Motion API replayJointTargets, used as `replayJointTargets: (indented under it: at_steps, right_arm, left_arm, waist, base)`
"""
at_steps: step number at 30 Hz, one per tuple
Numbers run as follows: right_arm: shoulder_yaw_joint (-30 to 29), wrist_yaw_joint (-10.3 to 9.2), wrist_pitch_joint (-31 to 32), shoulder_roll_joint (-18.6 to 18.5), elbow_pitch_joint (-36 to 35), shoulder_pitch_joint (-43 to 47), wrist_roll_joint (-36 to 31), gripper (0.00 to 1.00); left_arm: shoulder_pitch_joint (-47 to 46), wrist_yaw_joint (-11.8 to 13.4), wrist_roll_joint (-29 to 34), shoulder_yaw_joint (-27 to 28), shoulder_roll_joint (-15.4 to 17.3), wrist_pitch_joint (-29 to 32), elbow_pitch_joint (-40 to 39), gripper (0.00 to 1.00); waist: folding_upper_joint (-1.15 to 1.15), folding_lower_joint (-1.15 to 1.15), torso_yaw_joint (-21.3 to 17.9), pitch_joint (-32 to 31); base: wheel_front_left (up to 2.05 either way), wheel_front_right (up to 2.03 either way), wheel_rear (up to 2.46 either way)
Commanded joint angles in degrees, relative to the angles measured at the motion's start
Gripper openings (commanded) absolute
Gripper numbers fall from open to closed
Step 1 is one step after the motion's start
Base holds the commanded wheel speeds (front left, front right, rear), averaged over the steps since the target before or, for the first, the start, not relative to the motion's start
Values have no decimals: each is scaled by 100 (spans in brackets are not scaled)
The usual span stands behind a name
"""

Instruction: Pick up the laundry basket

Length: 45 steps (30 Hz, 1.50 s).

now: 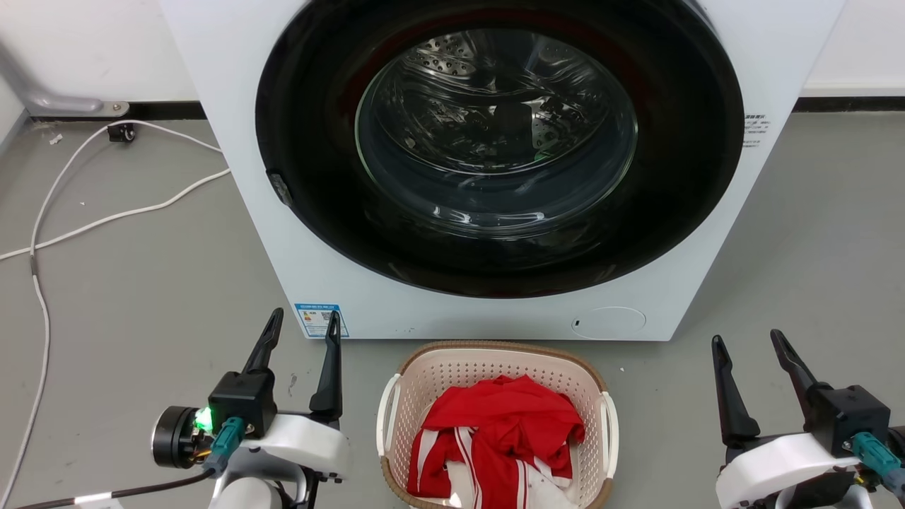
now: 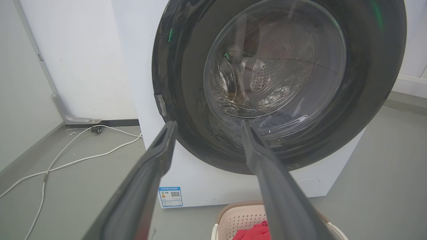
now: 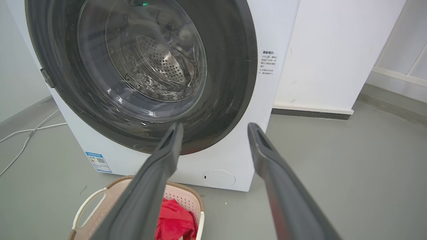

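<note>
Laundry basket (image 1: 452, 369) on the grey floor (image 1: 141, 297), holding red-and-white clothing (image 1: 502, 424), just before the washing machine (image 1: 233, 177). Left pincer (image 1: 305, 314) and right pincer (image 1: 747, 336) flank it, apart from its handles, both spread wide and empty.

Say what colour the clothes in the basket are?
The clothes are red with white stripes; head view.

I count one washing machine (image 1: 498, 162), one laundry basket (image 1: 452, 371), one left gripper (image 1: 304, 314), one right gripper (image 1: 746, 336), and two white cables (image 1: 152, 207); the red clothes (image 1: 502, 424) I can't separate.
</note>
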Motion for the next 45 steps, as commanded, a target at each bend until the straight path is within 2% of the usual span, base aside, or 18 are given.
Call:
replayJointTargets:
  at_steps: [1, 27, 29, 31, 37, 45]
  right_arm:
    - [6, -2, -35, 23, -50, 38, -118, 100]
    - [-15, -3, 18, 25, 42, -143, -40, 100]
    - [0, -3, 69, 24, 86, -254, -11, 100]
    - [-50, -3, 275, 22, 270, -665, 77, 100]
    - [-110, -3, 625, 22, 705, -1349, 131, 100]
    - [-17, -3, 1127, 19, 1728, -2219, 158, 100]
  left_arm:
    - [-58, 29, 122, -2, -15, -47, 9, 100]
    - [-248, 4, 71, 40, -66, -79, 156, 100]
    - [-345, -10, 58, 39, -68, -79, 196, 100]
    - [-802, -106, -7, 29, -42, -69, 448, 100]
    - [-1618, -263, -173, 37, 42, 133, 1013, 100]
    - [-2712, -505, -428, -120, 134, 573, 2190, 100]
  waist:
    - [0, 0, -1, 8]
    - [0, 0, -28, 224]
    - [0, 0, -40, 340]
    - [0, 0, -52, 784]
    - [0, 0, -51, 1452]
    - [0, 0, -39, 2184]
  base:
    - [0, 0, 0]
    - [0, 0, 0]
    - [0, 0, 0]
    - [0, 0, 0]
    - [0, 0, 0]
    - [0, 0, 0]
